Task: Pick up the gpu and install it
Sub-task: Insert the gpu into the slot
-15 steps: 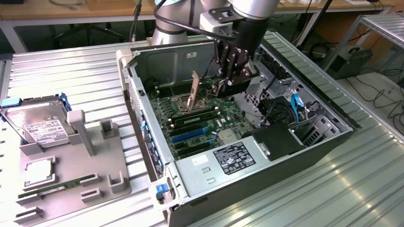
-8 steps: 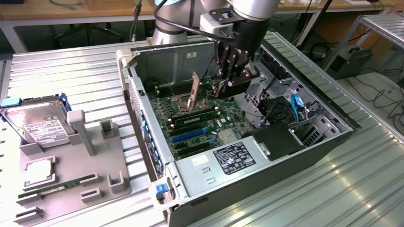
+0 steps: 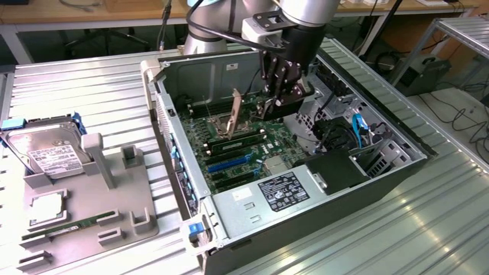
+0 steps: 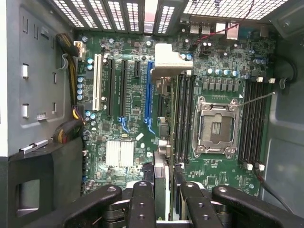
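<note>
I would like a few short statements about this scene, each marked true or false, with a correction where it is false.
1. The gripper grips the gpu over the open computer case. True.
2. The hard drive lies inside the case. False: it rests on the grey tray beside the case, at the exterior view's left.
3. The CPU socket stands open. True.
4. The RAM stick is between the gripper's fingers. False: it lies on the grey tray.

Ribbed metal tabletop [image 3: 84, 97], wooden desks [image 3: 91, 11] behind, bright reflections.
</note>
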`<control>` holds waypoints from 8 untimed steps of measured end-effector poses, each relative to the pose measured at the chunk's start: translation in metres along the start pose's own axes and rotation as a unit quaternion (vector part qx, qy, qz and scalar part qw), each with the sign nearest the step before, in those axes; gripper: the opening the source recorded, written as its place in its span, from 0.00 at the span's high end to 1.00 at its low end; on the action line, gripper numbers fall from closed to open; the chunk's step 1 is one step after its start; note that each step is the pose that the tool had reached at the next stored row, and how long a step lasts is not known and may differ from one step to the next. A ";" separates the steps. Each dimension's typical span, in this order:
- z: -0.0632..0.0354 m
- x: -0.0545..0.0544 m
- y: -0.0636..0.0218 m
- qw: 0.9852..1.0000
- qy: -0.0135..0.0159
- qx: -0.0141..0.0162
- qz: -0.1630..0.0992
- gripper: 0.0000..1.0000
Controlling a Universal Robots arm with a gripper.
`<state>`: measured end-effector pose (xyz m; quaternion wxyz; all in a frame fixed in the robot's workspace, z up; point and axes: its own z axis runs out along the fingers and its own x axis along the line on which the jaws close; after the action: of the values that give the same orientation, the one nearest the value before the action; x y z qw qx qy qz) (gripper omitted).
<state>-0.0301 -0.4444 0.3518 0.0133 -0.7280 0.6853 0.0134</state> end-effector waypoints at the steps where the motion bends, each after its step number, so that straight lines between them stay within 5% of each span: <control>1: 0.0001 0.000 0.0003 1.000 0.000 0.000 0.000 0.74; 8: 0.0008 0.002 0.0013 1.000 0.000 0.000 0.000 0.74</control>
<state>-0.0313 -0.4460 0.3508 0.0132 -0.7280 0.6853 0.0133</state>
